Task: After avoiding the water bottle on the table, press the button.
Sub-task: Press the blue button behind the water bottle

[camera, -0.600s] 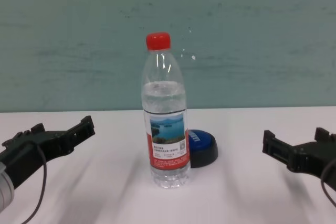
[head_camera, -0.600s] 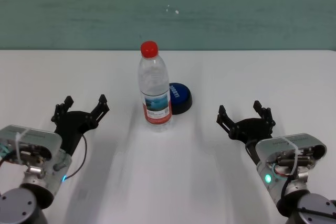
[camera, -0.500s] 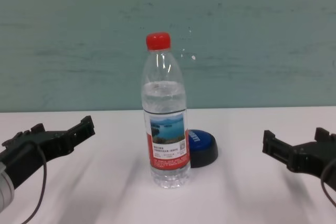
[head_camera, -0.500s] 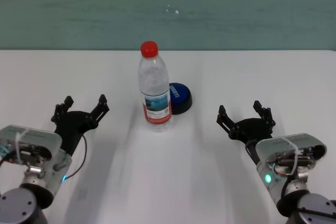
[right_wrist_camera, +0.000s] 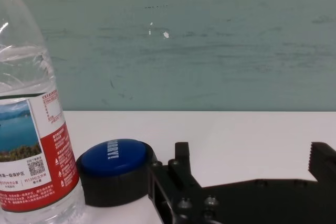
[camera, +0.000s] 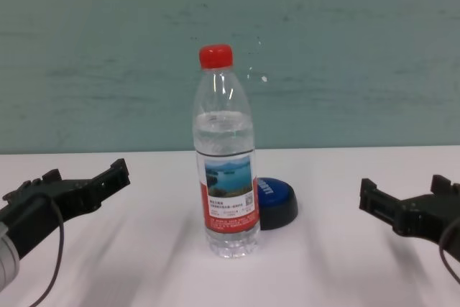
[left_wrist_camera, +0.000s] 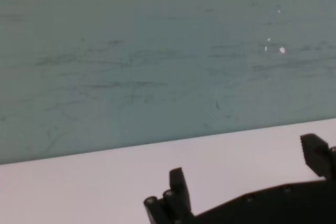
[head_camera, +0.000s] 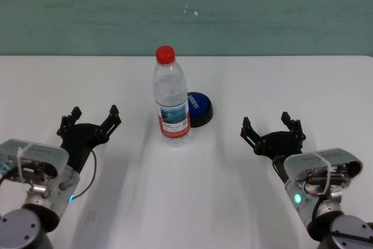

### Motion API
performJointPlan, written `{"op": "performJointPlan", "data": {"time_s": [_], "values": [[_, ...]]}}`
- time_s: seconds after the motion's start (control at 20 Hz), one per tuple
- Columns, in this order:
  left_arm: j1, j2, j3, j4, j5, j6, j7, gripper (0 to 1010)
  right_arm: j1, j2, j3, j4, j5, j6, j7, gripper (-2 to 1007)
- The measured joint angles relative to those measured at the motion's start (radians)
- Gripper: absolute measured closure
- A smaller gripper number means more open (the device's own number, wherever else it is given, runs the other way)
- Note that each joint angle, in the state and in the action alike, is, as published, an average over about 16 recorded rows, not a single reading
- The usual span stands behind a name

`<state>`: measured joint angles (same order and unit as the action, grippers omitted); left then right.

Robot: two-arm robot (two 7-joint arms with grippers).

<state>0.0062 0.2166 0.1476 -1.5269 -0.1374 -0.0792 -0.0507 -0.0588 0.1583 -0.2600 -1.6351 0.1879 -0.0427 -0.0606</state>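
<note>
Centre of the head view: water bottle (head_camera: 172, 99) stands upright on the table (head_camera: 192, 196), red cap up, with the button (head_camera: 198, 109) just behind it and to the frame's right, touching or nearly so; can't tell which. In the chest view the bottle covers the button's left part, so it reads as a deliberate obstacle on the straight-in line.

Lower left of the head view: left gripper (head_camera: 93, 118) low over the table, fingers spread wide, holding nothing, well apart from the bottle. Lower right: right gripper (head_camera: 273, 127) also wide open and empty, near the table, well apart from both objects.

Right wrist view shows the button's blue dome unobstructed with the bottle off to the frame's left. My read: the right arm has the clean approach. It should come in from the frame's right and press down on the dome. Risk is clipping the bottle; it's tall and narrow and would likely tip easily.

Surface: plain white tabletop, matte, soft shadows. Room: a scuffed teal-green wall (head_camera: 245, 10) behind the table's far edge.
</note>
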Motion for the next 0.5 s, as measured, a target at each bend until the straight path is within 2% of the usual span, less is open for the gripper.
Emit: {"op": "performJointPlan", "data": {"time_s": [0.5], "values": [[0.0, 0.0, 0.0, 0.0, 0.0, 0.0, 0.0, 10, 0.0, 0.0, 0.0, 0.0, 0.0, 0.0, 0.0, 1]]}}
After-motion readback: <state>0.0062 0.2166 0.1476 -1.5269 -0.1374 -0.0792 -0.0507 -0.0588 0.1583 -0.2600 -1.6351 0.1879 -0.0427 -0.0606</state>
